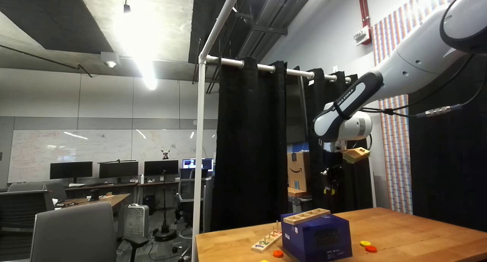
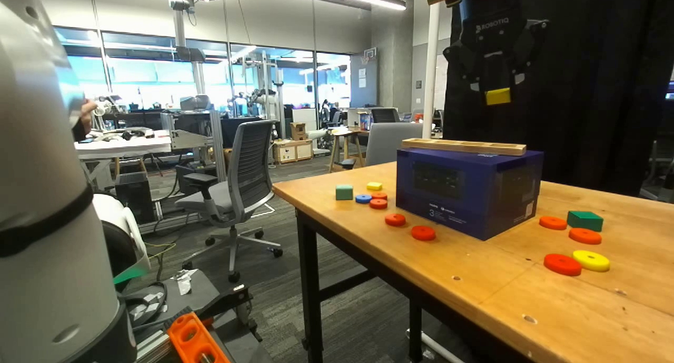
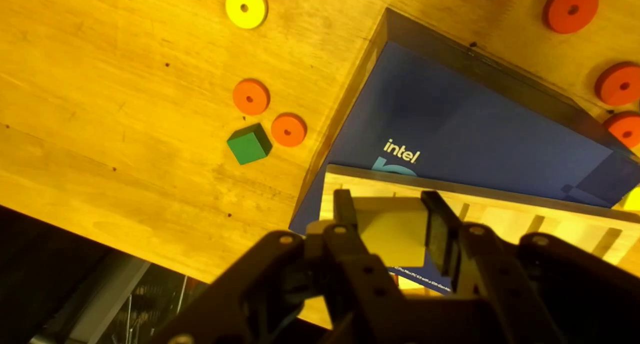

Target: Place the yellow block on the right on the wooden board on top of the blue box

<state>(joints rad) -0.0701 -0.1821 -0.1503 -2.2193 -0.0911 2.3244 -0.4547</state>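
One yellow block (image 3: 392, 234), pinched, in end effector (image 3: 391, 208)

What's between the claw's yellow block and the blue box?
The wooden board, atop the blue box, then open air up to the yellow block, as an exterior view shows.

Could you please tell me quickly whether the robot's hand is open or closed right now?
Hand: closed, holding a yellow block in the air, not yet on the wooden board.
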